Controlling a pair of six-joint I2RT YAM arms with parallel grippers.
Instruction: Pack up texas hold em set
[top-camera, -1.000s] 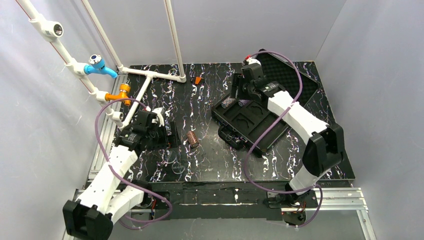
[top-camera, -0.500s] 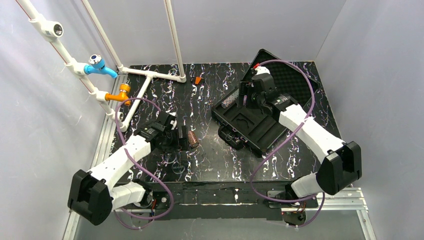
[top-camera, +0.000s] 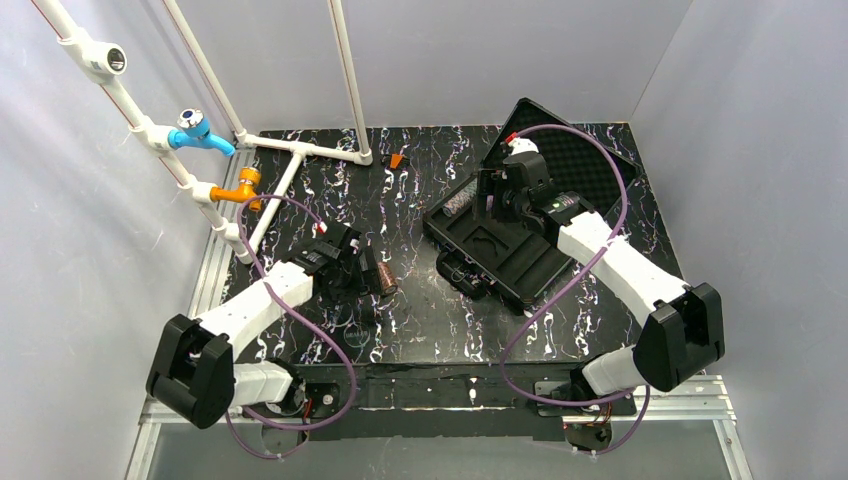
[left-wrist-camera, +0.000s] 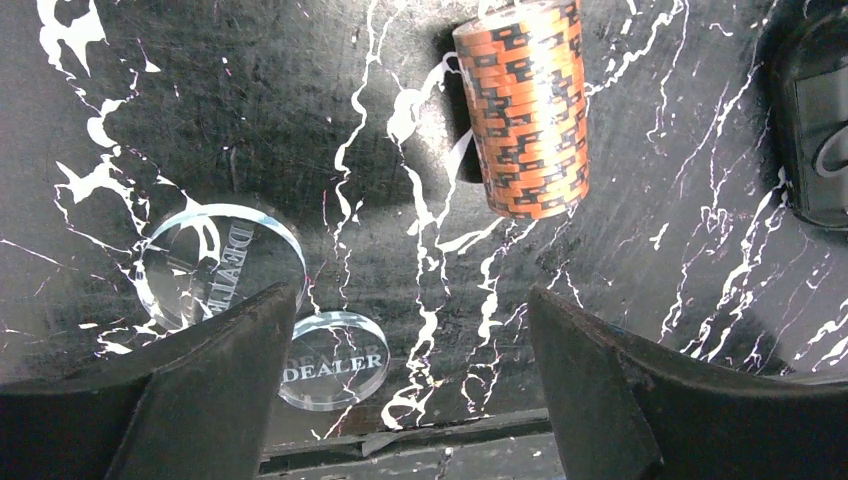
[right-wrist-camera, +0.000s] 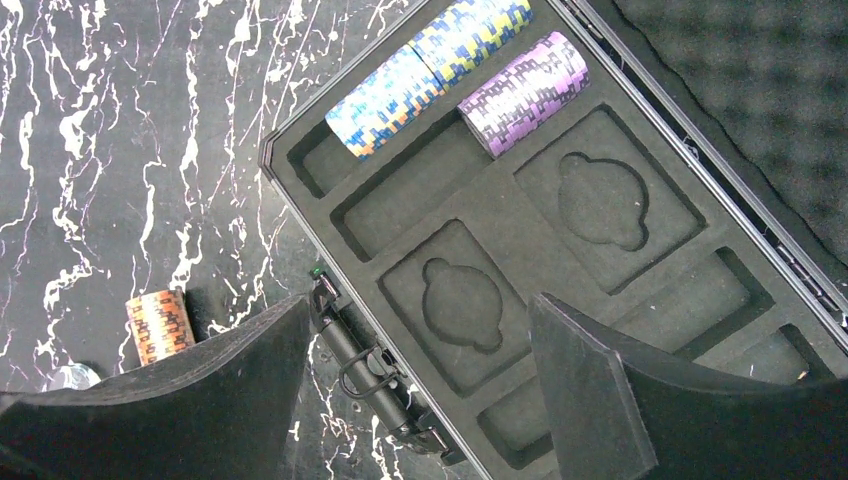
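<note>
The black case (top-camera: 520, 268) lies open at the right, its foam-lined lid (top-camera: 590, 165) tilted back. Two blue-and-yellow chip stacks (right-wrist-camera: 400, 95) and a purple stack (right-wrist-camera: 523, 92) lie in the moulded tray (right-wrist-camera: 600, 290). An orange-brown chip stack (left-wrist-camera: 525, 110) lies on its side on the table (top-camera: 383, 280), left of the case. My left gripper (left-wrist-camera: 412, 295) is open just short of that stack, nothing between its fingers. My right gripper (right-wrist-camera: 418, 300) is open above the tray, by the chip stacks, holding nothing.
Two clear "DEALER" discs (left-wrist-camera: 218, 262) (left-wrist-camera: 335, 360) lie by the left finger, near the table's front edge (left-wrist-camera: 430, 435). White pipework (top-camera: 290, 165) stands at the back left. A small orange piece (top-camera: 397, 160) lies at the back.
The left arm has swung right, bringing its gripper up to the orange-brown stack. The right gripper has drawn back from the tray's far end and opened wider.
</note>
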